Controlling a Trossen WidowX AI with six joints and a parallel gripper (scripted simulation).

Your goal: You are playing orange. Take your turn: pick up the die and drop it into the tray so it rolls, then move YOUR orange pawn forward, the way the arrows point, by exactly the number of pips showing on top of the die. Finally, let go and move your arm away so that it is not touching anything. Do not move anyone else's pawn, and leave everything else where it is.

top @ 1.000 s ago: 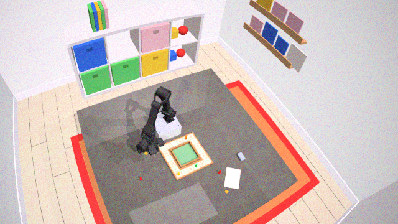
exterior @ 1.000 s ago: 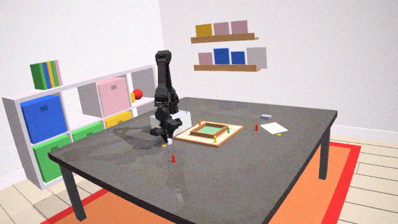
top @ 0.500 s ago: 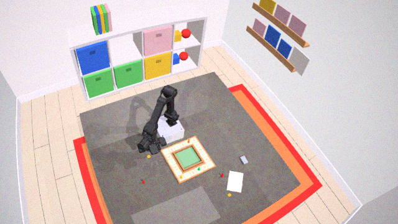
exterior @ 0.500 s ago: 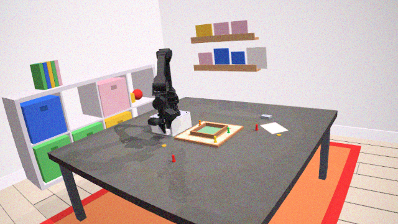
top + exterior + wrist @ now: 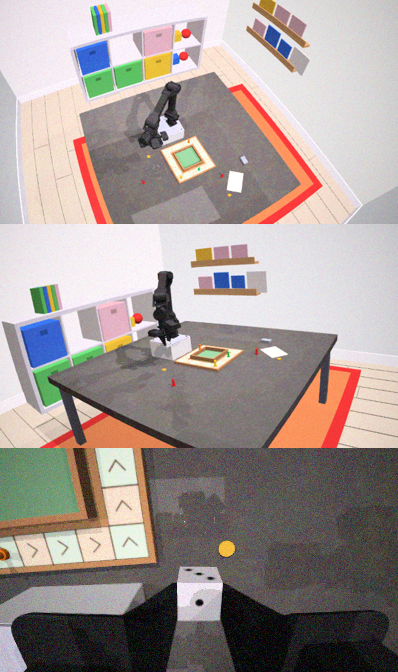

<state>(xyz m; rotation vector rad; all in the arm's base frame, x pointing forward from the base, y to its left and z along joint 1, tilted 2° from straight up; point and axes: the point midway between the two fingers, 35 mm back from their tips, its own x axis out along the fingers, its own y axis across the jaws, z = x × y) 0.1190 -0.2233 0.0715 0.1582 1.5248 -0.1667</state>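
My gripper (image 5: 198,589) (image 5: 150,142) (image 5: 163,341) is shut on the white die (image 5: 199,594) and holds it a little above the dark table, left of the game board (image 5: 168,154) (image 5: 193,363) (image 5: 126,504). In the wrist view the die's far face shows three pips and its near face one. The top and exterior views do not show the die. The board's green tray (image 5: 187,156) (image 5: 209,353) (image 5: 30,483) lies in its middle. The orange pawn (image 5: 188,140) (image 5: 199,346) (image 5: 2,554) stands on the board's edge nearest the arm base.
A yellow disc (image 5: 226,548) (image 5: 148,156) (image 5: 163,369) lies on the table just beyond the die. The arm's white base box (image 5: 175,130) (image 5: 174,348) (image 5: 70,598) is close by. A green pawn (image 5: 198,168), a yellow pawn (image 5: 181,177), two red pawns (image 5: 143,182) (image 5: 222,175) and a white sheet (image 5: 235,181) lie farther off.
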